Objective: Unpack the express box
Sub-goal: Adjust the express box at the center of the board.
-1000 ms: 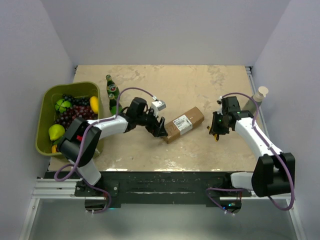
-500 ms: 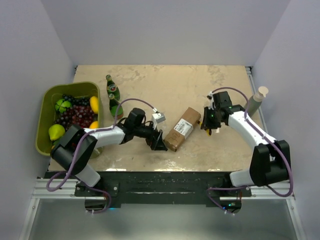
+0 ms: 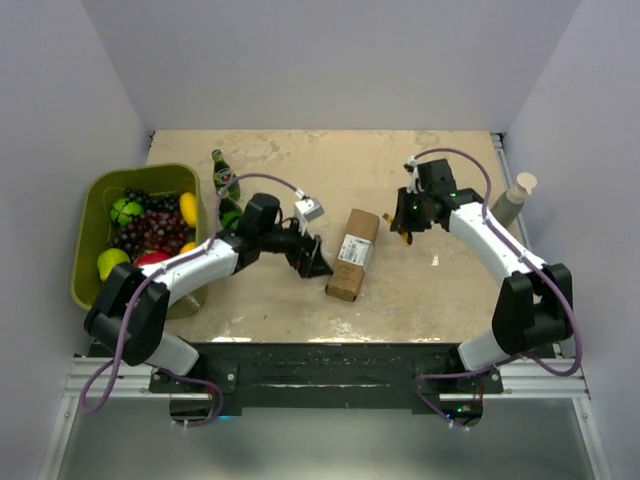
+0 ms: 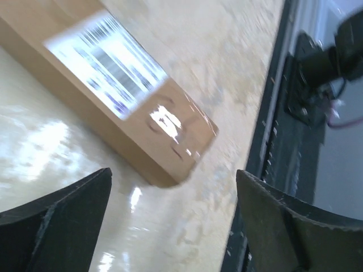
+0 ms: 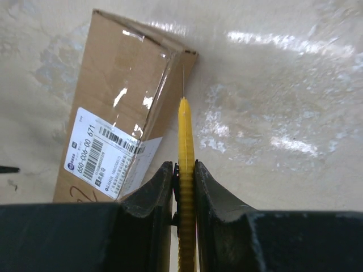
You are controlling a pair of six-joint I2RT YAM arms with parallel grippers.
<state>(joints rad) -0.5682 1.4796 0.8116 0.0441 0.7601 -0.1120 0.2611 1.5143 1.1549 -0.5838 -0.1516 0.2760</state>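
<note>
The express box (image 3: pixel 352 255), a long brown carton with a white label, lies flat in mid-table, running from far to near. My left gripper (image 3: pixel 314 263) stands open just left of the box's near half, not touching it. In the left wrist view the box's near end (image 4: pixel 119 102) lies ahead of the wide-apart fingers (image 4: pixel 57 218), with bare table between them. My right gripper (image 3: pixel 402 222) is shut on a slim yellow utility knife (image 5: pixel 186 141). The thin blade points at the taped far end of the box (image 5: pixel 122 96).
A green bin (image 3: pixel 140 170) of fruit stands at the left. Two green bottles (image 3: pixel 224 176) stand beside it, close behind my left arm. A beige cylinder (image 3: pixel 513 200) stands at the right table edge. The black base rail (image 4: pixel 295 113) runs along the near edge.
The box has swung from a diagonal to nearly far-to-near. My left gripper opened wider and pulled slightly off the box. My right gripper carried the knife left and farther, up to the box's far end.
</note>
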